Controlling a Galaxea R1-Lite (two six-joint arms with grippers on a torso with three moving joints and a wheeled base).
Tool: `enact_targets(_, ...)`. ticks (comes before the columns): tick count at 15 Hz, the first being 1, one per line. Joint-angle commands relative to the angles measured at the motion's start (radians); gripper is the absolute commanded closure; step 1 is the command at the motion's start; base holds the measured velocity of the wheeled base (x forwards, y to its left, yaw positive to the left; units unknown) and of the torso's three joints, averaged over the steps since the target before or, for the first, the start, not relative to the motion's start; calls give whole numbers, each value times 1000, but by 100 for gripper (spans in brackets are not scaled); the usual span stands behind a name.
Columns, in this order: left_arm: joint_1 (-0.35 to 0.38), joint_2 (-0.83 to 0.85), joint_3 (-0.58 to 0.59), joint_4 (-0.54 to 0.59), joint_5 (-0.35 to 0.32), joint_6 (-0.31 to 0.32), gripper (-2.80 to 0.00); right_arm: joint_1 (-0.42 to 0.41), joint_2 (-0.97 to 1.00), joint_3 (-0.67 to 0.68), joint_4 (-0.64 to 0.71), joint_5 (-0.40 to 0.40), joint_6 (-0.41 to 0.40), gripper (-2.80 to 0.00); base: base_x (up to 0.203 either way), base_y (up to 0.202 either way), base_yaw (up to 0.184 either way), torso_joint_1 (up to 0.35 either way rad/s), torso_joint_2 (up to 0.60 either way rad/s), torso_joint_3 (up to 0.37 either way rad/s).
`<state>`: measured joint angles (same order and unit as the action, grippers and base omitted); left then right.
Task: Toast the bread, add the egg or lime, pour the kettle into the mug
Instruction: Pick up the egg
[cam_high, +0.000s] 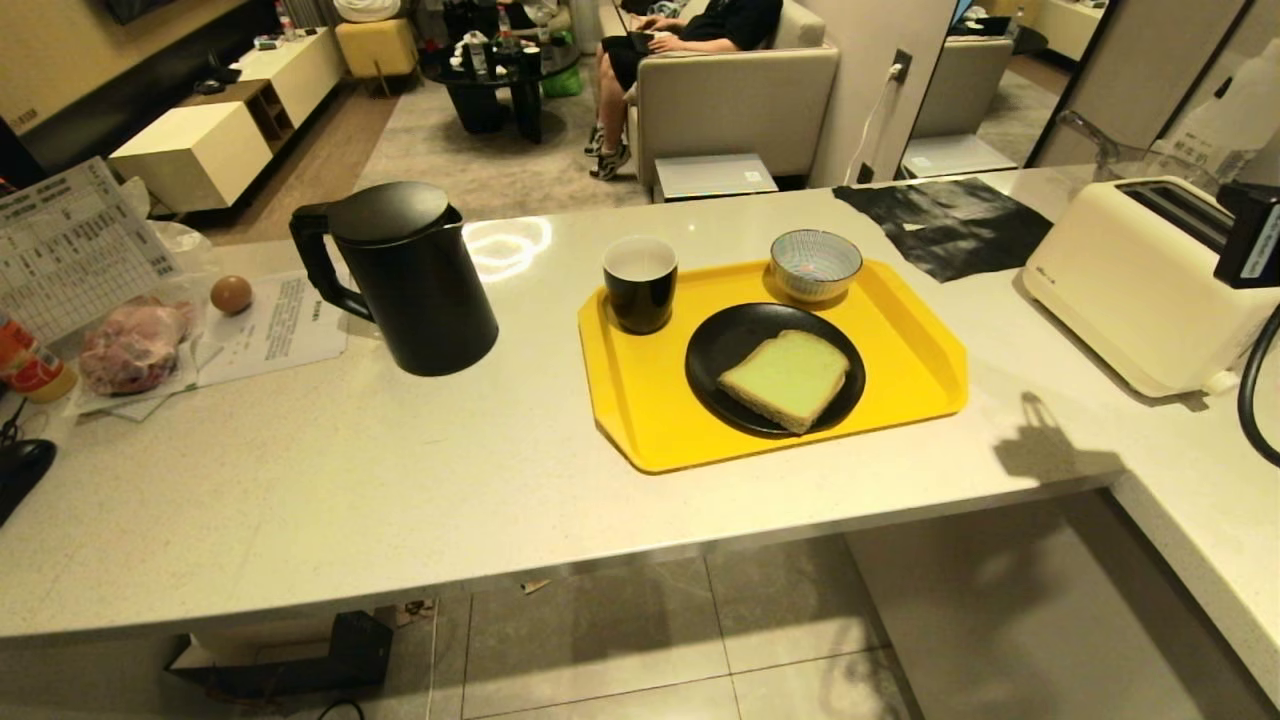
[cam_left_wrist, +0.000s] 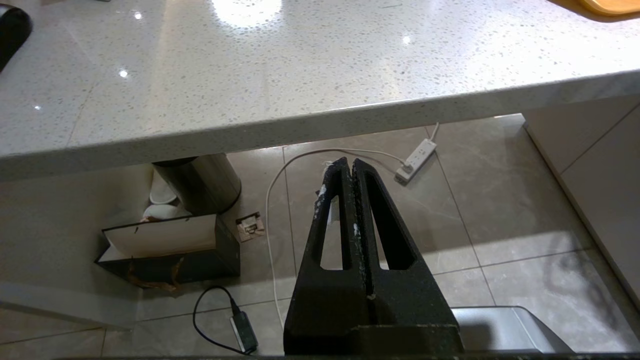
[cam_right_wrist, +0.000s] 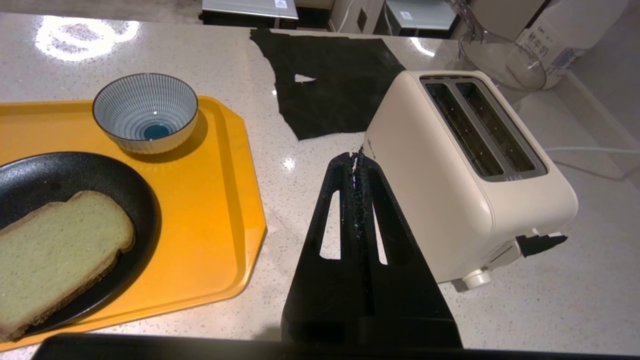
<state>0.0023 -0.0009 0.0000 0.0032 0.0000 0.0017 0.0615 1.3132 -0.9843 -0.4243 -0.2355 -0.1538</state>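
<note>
The pale green bread (cam_high: 785, 379) (cam_right_wrist: 55, 250) lies flat on a black plate (cam_high: 722, 345) on the yellow tray (cam_high: 910, 350). The black mug (cam_high: 640, 284) stands at the tray's back left corner. Left of the tray stands the tall black kettle (cam_high: 405, 278), and the egg (cam_high: 231, 294) rests on papers further left. No lime shows. The cream toaster (cam_high: 1145, 280) (cam_right_wrist: 465, 170) sits at the right with both slots empty. My right gripper (cam_right_wrist: 356, 156) hovers shut and empty between tray and toaster. My left gripper (cam_left_wrist: 349, 162) hangs shut in front of the counter edge, over the floor.
A blue-and-white striped bowl (cam_high: 815, 264) stands on the tray behind the plate. A black cloth (cam_high: 940, 225) lies behind the toaster. A bag of meat (cam_high: 135, 345) and papers lie at the far left. A person sits on a sofa (cam_high: 735, 95) beyond the counter.
</note>
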Motion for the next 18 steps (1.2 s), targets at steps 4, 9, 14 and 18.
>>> enact_targets(4,0,-1,0,0,0,0,0,0,17,22,-4,5,20,0,0,0,0,0,0,0)
enact_targets(9,1,0,0,0,0,-1,0,-6,17,5,-5,22,20,0,0,0,0,0,0,0)
enact_targets(14,1,1,0,0,0,0,0,-20,24,-11,-5,24,22,0,0,0,0,0,0,0)
enact_targets(18,1,1,0,0,0,0,0,-19,32,-11,-5,25,23,0,0,-4,56,-4,-2,5)
